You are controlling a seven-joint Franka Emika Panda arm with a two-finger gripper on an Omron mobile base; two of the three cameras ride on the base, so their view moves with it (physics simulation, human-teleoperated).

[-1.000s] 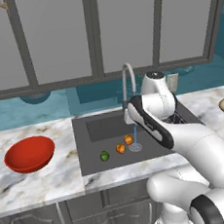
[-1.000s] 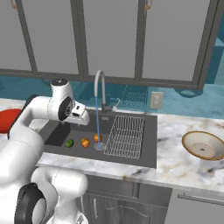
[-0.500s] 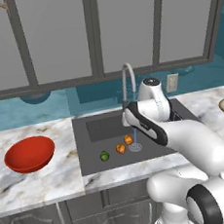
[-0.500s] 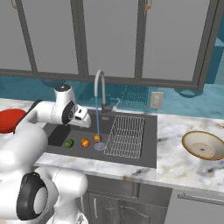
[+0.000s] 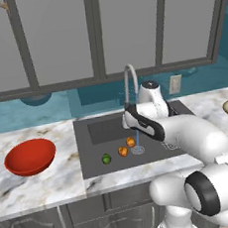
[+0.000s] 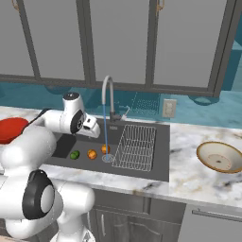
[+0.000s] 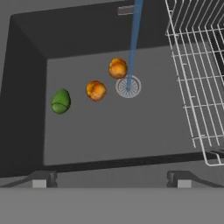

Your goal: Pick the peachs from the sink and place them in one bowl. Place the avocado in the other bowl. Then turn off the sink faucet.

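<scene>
The marble bench [image 5: 39, 186] runs across the lower middle of both base views, and the sink [image 5: 93, 158] sits recessed at its centre. Compared with a second ago the arm has shifted only slightly, its upper link still reaching over the basin, hand aimed down; this looks like the approach to a first pick, with no fruit lifted yet.

The wire rack [image 6: 137, 146] fills the right half of the basin in the right base view. The sink faucet [image 6: 108, 97] rises at the back edge and a blue stream falls onto the drain [image 7: 128, 86], so the tap remains to be shut.

The red bowl [image 5: 30, 157] rests at the left of the left base view with nothing visible inside; the tan bowl [image 6: 220, 157] lies at the right of the right base view, likewise bare.

On the sink floor, the first peach [image 7: 118, 68] touches the drain rim, the second peach [image 7: 96, 90] lies just beside it, and the avocado [image 7: 61, 101] sits further left.

The pincer [image 7: 111, 178] hangs above the basin with jaws spread wide, holding nothing.
</scene>
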